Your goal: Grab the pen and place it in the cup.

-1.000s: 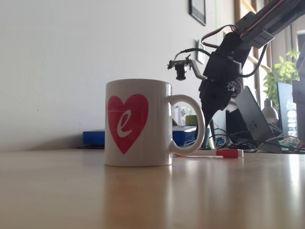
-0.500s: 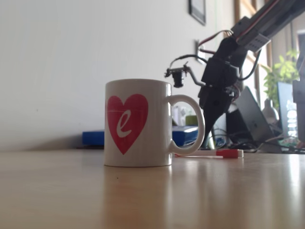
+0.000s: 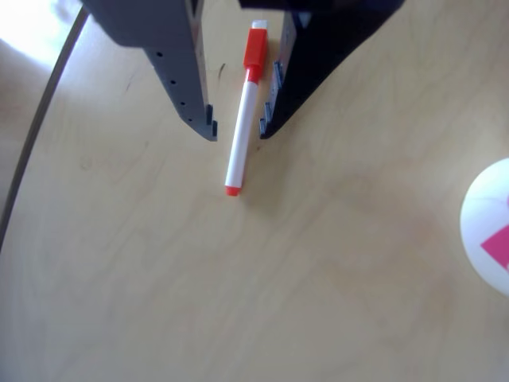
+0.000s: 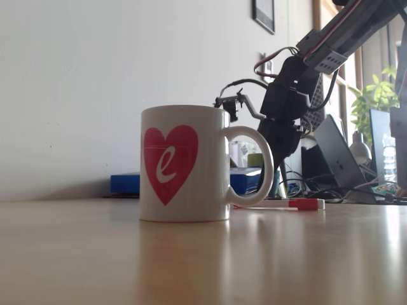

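The pen [image 3: 242, 127] lies flat on the wooden table, a white barrel with an orange-red cap toward the top of the other view and a small red tip below. My gripper [image 3: 237, 130] hangs over it, open, its grey finger [image 3: 191, 87] left of the barrel and its black finger [image 3: 294, 79] right of it, neither touching. The cup [image 3: 489, 231], a white mug with a pink mark, peeks in at the right edge. In the fixed view the cup [image 4: 184, 163] stands in front, the pen [image 4: 299, 204] lies behind its handle, and the gripper [image 4: 267, 173] points down behind the handle.
A blue box [image 4: 127, 183] lies behind the cup by the wall. A laptop [image 4: 337, 159], cables and a plant [image 4: 375, 95] crowd the right background. A dark cable [image 3: 40, 135] runs along the left of the other view.
The arm has moved slightly lower in the fixed view, the gripper still behind the cup's handle. Cup and pen have stayed put.
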`<state>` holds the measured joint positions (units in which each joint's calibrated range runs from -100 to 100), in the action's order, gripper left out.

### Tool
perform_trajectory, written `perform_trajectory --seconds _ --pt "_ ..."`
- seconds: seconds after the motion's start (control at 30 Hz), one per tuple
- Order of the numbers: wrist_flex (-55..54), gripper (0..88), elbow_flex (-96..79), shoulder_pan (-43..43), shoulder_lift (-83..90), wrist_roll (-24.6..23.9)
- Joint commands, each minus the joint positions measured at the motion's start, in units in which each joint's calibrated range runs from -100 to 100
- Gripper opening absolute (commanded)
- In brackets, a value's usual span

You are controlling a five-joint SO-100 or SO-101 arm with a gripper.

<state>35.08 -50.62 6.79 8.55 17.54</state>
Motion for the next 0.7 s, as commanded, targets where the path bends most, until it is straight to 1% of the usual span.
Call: perform_trajectory --seconds 0.0,0.27,0.67 --pt "2.46 14.3 4.67 0.76 -2.32 -0.3" --pt "13.13 14.2 16.44 0.84 -13.03 -0.51" --pt "18.98 14.2 22.78 0.84 -19.25 -0.51"
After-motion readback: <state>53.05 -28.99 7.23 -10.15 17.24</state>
